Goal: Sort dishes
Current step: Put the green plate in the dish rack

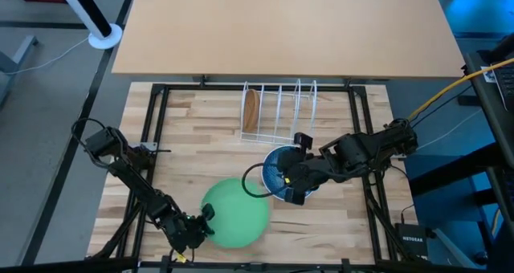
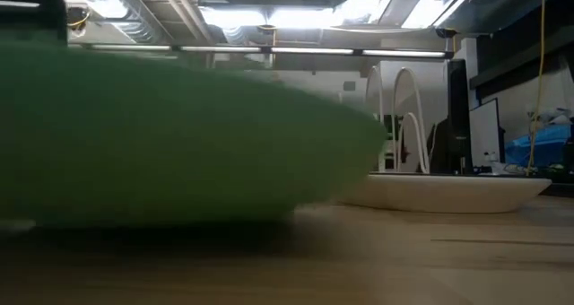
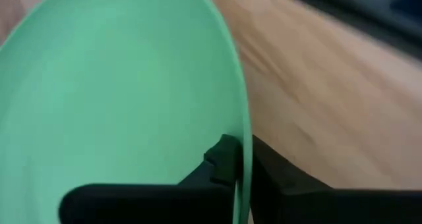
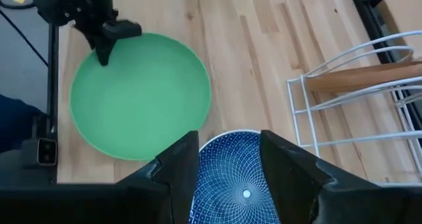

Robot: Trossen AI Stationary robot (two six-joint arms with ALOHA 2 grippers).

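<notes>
Left end effector (image 1: 202, 225) pinches rim of green plate (image 1: 237, 211), ready for lifting off counter (image 1: 201, 136) toward wire rack (image 1: 279, 112); right end effector (image 1: 291, 183) spread above blue dish (image 1: 277, 170) beside rack; brown plate (image 1: 252, 111) already slotted upright

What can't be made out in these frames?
- Low view: the green plate, close and blurred, fills about a third of the picture, at the left; both claws' fingers are out of view.
- High view: the right claw covers part of the blue dish; contact unclear.
- Low view: the white shallow dish may be a white plate or the blue dish's outside; cannot tell.
- Left wrist view: the frame edges cut off the green plate beyond the left claw on its rim.
</notes>
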